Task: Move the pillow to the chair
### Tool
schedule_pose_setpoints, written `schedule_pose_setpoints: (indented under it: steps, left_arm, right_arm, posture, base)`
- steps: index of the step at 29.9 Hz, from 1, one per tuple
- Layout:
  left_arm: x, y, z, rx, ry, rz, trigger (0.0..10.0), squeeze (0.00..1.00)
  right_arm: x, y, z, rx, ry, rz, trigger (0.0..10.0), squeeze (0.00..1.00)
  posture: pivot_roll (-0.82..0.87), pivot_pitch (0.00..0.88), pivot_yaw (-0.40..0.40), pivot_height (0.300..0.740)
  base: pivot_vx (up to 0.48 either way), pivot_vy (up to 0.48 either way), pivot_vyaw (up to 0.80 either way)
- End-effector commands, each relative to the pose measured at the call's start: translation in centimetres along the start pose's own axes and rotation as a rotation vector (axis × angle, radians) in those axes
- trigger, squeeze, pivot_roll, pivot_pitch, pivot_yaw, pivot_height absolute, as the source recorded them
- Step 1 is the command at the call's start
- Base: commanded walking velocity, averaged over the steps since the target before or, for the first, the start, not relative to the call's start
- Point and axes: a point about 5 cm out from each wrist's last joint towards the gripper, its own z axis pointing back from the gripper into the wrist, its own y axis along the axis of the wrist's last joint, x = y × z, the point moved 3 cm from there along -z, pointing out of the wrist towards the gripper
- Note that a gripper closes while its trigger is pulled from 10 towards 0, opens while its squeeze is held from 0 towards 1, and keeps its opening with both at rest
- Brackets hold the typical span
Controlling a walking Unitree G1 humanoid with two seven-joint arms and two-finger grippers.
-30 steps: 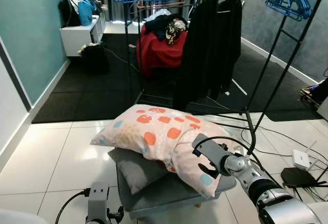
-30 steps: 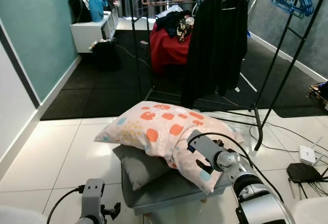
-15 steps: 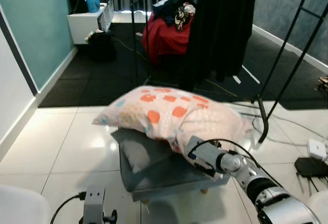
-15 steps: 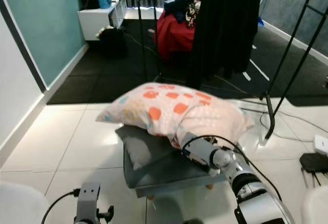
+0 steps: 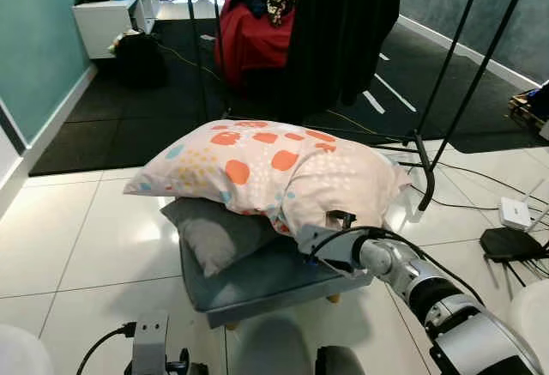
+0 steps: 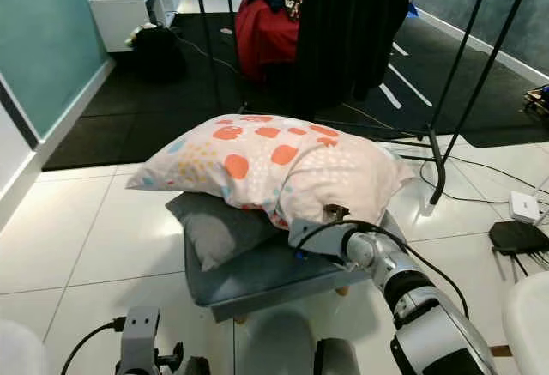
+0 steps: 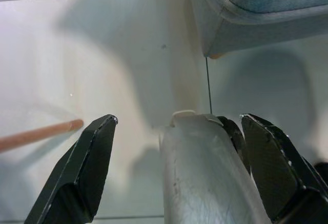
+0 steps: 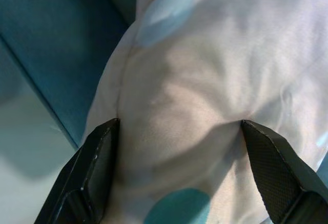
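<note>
White tiled floor (image 5: pixel 77 246), right gripper (image 8: pixel 174 183) jaws spread around pillow (image 5: pixel 266 173) edge, left gripper (image 7: pixel 177 172) jaws apart, empty.

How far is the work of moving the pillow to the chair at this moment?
Not moved yet: the patterned pillow still lies on the grey footstool, on top of a grey cushion. In hand: the right gripper is at the pillow's near corner, fingers open around the fabric. Left: close the right gripper on the pillow, lift it and carry it to the chair. The left gripper hangs open over the floor.

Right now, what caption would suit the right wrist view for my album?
Open right gripper straddling a fold of the spotted pillow above the blue-grey seat.
</note>
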Motion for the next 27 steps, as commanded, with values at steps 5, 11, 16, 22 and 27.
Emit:
schedule_pose_setpoints:
  steps: [5, 11, 16, 22, 27]
  left_arm:
    - [-0.4, -0.4, 0.3, 0.008, 0.014, -0.05, 10.0, 0.0]
    - [-0.4, -0.5, 0.3, 0.01, 0.024, -0.044, 10.0, 0.0]
    - [-0.3, -0.5, 0.4, 0.011, 0.032, -0.034, 10.0, 0.0]
    - [-0.2, -0.5, 0.4, 0.013, 0.034, -0.031, 10.0, 0.0]
    - [-0.2, -0.5, 0.4, 0.017, 0.038, -0.027, 10.0, 0.0]
  right_arm:
    - [1.1, -0.2, 0.0, -0.031, -0.085, 0.173, 10.0, 0.0]
    - [1.7, -0.9, 0.1, -0.086, -0.144, 0.212, 10.0, 0.0]
    - [3.4, -1.0, 0.3, -0.112, -0.269, 0.263, 10.0, 0.0]
    - [4.5, -1.1, 0.6, -0.121, -0.334, 0.267, 0.0, 0.0]
    - [5.2, -1.0, 0.7, -0.114, -0.362, 0.25, 0.0, 0.0]
  posture:
    - [-0.11, 0.108, -0.042, 0.525]
    - [-0.1, 0.105, -0.044, 0.525]
    - [-0.11, 0.1, -0.051, 0.525]
    - [-0.1, 0.097, -0.054, 0.525]
    - [-0.11, 0.1, -0.055, 0.525]
  base:
    - [0.0, 0.0, 0.0]
    - [0.0, 0.0, 0.0]
    - [0.0, 0.0, 0.0]
    - [0.0, 0.0, 0.0]
    - [0.0, 0.0, 0.0]
